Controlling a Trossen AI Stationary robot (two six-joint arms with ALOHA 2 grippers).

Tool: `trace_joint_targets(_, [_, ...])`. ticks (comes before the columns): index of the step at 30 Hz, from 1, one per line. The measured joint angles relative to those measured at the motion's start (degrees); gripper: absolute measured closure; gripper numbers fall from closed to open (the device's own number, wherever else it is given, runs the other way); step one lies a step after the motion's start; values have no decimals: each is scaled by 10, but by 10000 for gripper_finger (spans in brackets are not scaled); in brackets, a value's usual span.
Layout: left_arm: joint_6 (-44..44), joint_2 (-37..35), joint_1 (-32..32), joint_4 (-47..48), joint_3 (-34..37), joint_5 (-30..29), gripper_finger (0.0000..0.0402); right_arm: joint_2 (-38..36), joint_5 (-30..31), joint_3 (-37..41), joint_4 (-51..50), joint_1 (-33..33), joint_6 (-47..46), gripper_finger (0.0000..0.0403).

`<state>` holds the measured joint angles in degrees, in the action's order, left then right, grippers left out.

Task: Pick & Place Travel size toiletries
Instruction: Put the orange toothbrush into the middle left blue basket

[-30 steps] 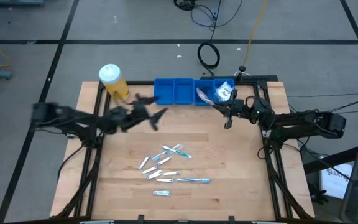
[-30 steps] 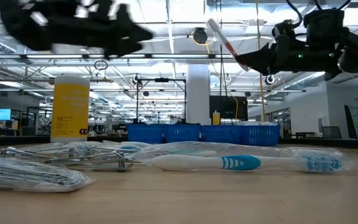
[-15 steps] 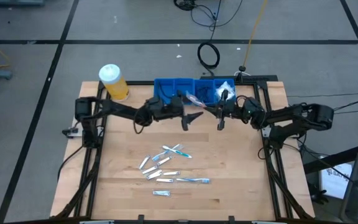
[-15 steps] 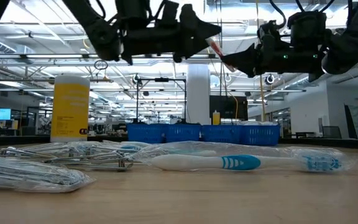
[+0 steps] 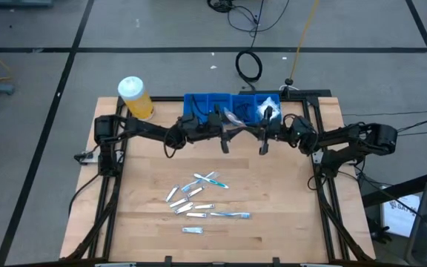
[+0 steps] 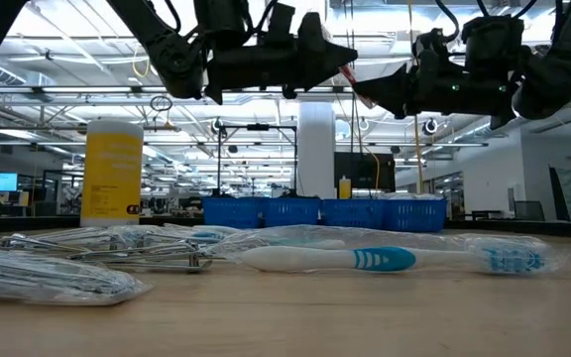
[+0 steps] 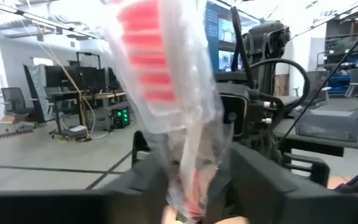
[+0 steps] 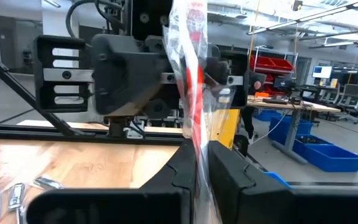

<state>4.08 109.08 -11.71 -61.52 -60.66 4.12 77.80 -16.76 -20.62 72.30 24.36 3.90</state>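
While the wrapped red toothbrush (image 5: 232,119) is pinched by the right hand (image 5: 264,136) at upper centre, the left hand (image 5: 223,138), half-closed around it, should be seated firmly before release.

Wrapped red-white item (image 7: 166,93) between my two grippers: upper end cut off by left wrist picture's edge, readable as a toothbrush through crinkled film. High view: same item (image 5: 234,119) too small to identify. Heap of packets (image 6: 77,260) at low view's near edge blurred, contents indistinct, partly cropped.
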Motion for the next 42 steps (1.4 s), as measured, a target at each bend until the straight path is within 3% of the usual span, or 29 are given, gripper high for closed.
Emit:
trace_joint_targets(4, [-4,0,-6,3,0,-7,370,0,2,0,-3,0,2,382])
trace_joint_targets(5, [-13,0,-8,6,0,-7,383,0,2,0,-5,0,3,377])
trace_joint_targets(8, [-30,-16,-18,35,0,-15,381,0,14,0,-9,0,3,355])
trace_joint_targets(13, [-18,-74,-52,135,0,-90,392,0,53,0,-32,0,2,315])
trace_joint_targets(16, [-55,-107,-78,202,0,-118,386,0,80,0,-31,0,2,297])
trace_joint_targets(25, [-191,-97,-152,345,0,-112,386,0,80,0,-22,0,17,279])
trace_joint_targets(34, [-264,10,-175,284,0,-83,388,0,81,0,-18,0,28,286])
trace_joint_targets(42, [-285,38,-184,271,0,-82,393,0,81,0,-20,0,28,286])
